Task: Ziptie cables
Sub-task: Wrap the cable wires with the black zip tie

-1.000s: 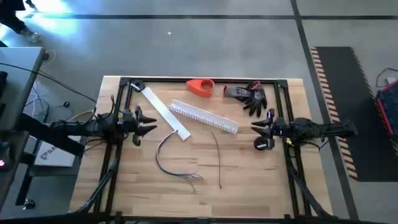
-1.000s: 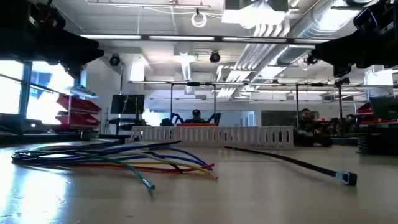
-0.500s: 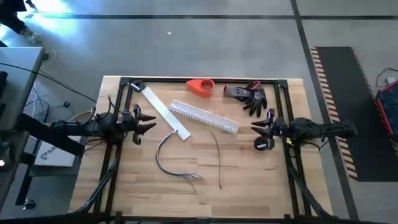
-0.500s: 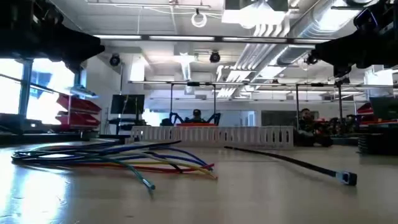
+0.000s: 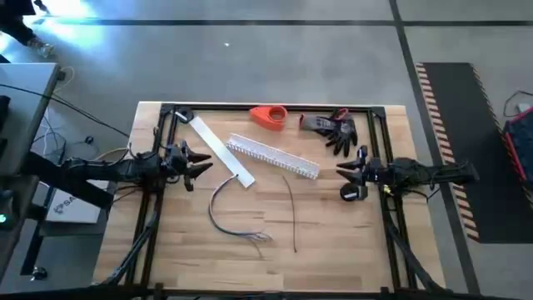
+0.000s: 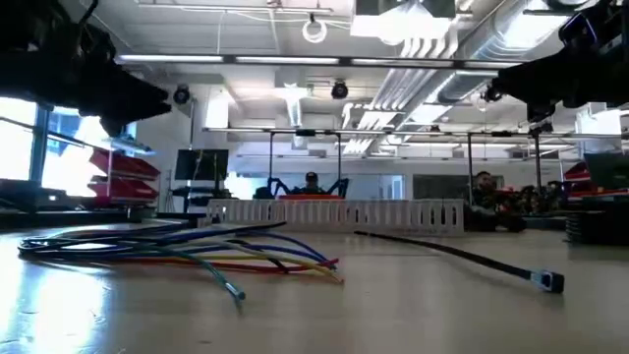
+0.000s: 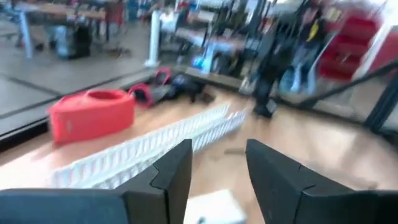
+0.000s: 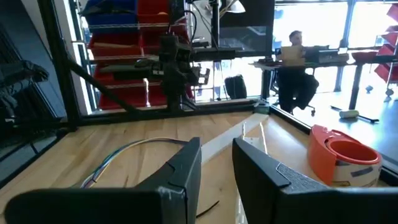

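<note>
The left hand (image 5: pixel 197 169), fingers spread and empty, has edged inward over the worktop (image 5: pixel 166 242) towards the flat white strip (image 5: pixel 221 151), likely opening the reach. The right hand (image 5: pixel 347 182) waits apart, also released. The cables (image 5: pixel 226 215) lie untouched mid-worktop, beside the black ziptie (image 5: pixel 292 212).

A wooden table (image 5: pixel 166 250) ringed by a black frame (image 5: pixel 275 107) carries the cables (image 5: pixel 223 212), a black zip tie (image 5: pixel 293 212), a white slotted channel (image 5: pixel 273 156), a flat white strip (image 5: pixel 221 151), a red tape dispenser (image 5: pixel 269 116) and a dark glove (image 5: pixel 335 127) near its far edge
</note>
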